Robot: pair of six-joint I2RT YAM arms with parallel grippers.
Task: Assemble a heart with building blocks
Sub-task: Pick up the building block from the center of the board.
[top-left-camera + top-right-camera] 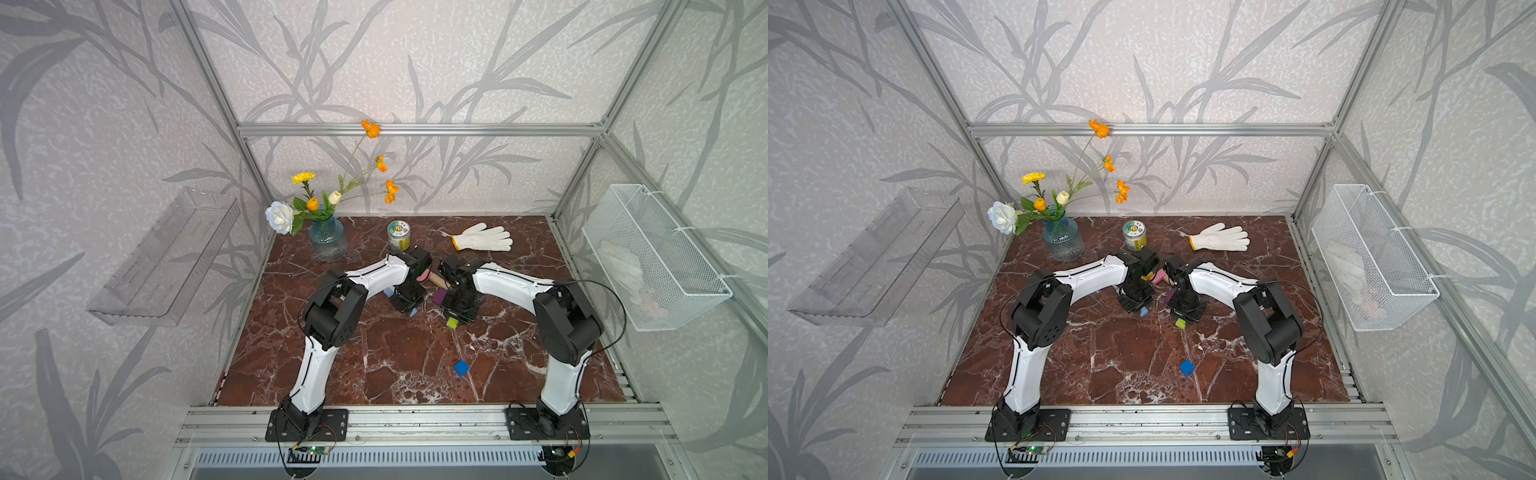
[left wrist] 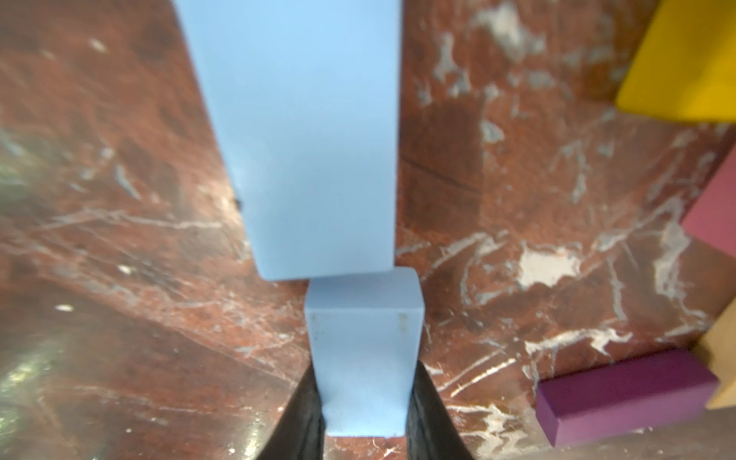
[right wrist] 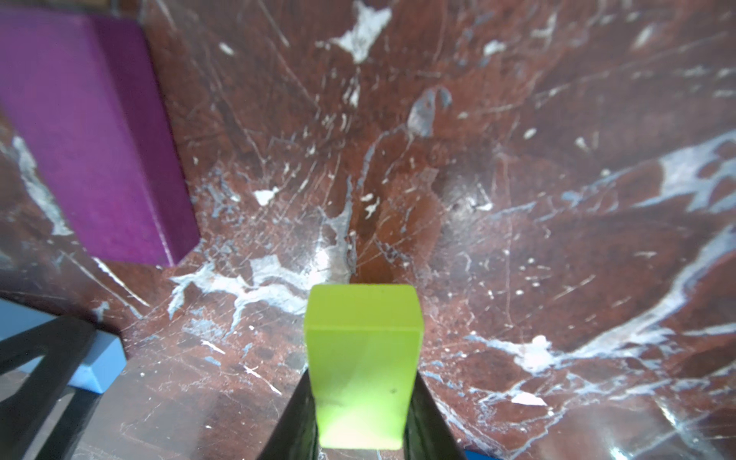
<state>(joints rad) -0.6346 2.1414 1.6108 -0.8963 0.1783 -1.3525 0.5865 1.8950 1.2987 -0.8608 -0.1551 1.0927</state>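
Top views: we see the purple block [image 1: 439, 296] mid-table [image 1: 374, 361], w/ both arms bent over it. The left end effector [image 1: 411, 309] sits just left of the purple block. The right end effector [image 1: 455, 318] is just on its base side. The pink block [image 1: 424, 275] & tan block [image 1: 438, 281] lie just behind the purple one, w/ a yellow block [image 1: 1147, 276] by the pink. The dark blue block [image 1: 461, 368] lies alone, well apart from the purple one, toward the base.

Left wrist: the left end effector [image 2: 364, 414] is narrow, clamped on a light blue block [image 2: 364, 358]. That block's far end seems to touch a second light blue block [image 2: 310, 139] on the table. The purple block [image 2: 625, 394] lies apart from both; tan, pink & yellow sit beyond it.

Right wrist: the right end effector [image 3: 362, 410] is narrow too, gripping the lime green block [image 3: 362, 358]. The purple block [image 3: 91, 135] is near the lime one, not touching it.
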